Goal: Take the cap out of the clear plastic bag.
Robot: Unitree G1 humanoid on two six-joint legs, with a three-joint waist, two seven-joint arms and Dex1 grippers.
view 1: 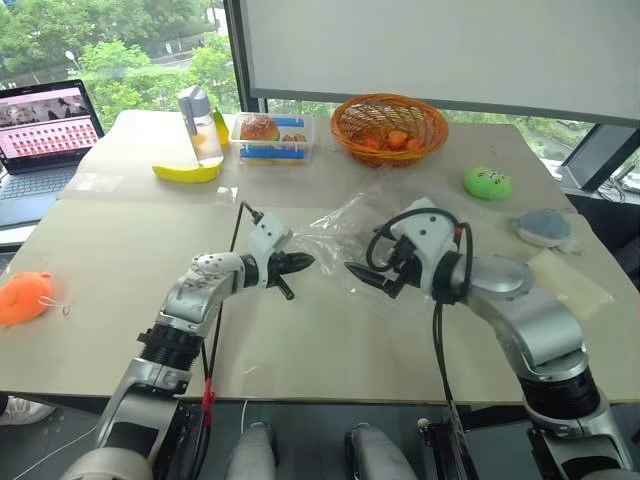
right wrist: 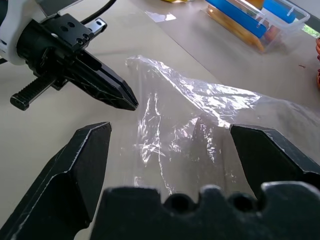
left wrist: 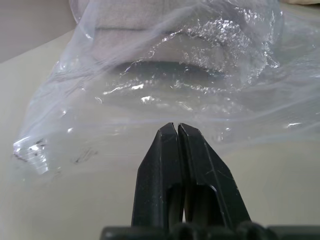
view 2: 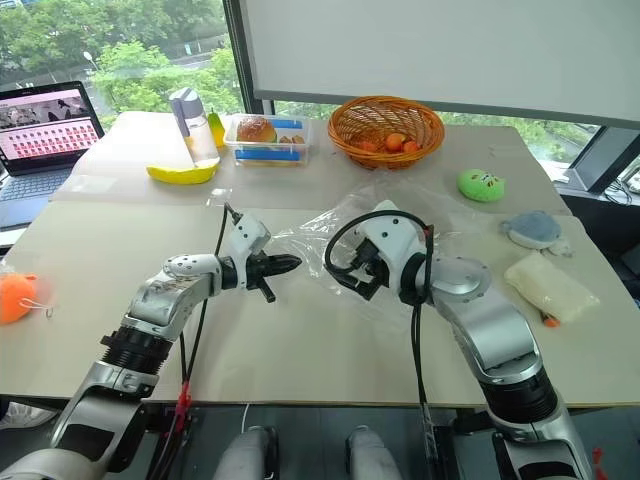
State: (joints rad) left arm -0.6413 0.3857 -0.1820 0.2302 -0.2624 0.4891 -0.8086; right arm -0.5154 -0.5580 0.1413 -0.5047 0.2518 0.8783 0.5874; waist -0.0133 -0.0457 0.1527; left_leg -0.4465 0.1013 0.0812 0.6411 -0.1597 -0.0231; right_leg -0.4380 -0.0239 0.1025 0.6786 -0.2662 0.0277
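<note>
At the far left of the head view an open laptop is seen, with a fuzzy orange plush below it on the smooth beige table. Left of centre, the left gripper is clenched, its tapered black fingers pressed together with nothing between them, the tips at the edge of the clear plastic bag. This thin, glossy, wrinkled film lies flat at mid-frame; through it, in the left wrist view, the soft greyish fabric of the cap is made out. The right gripper is held spread wide over the bag, grasping nothing. A woven orange basket stands at upper centre.
</note>
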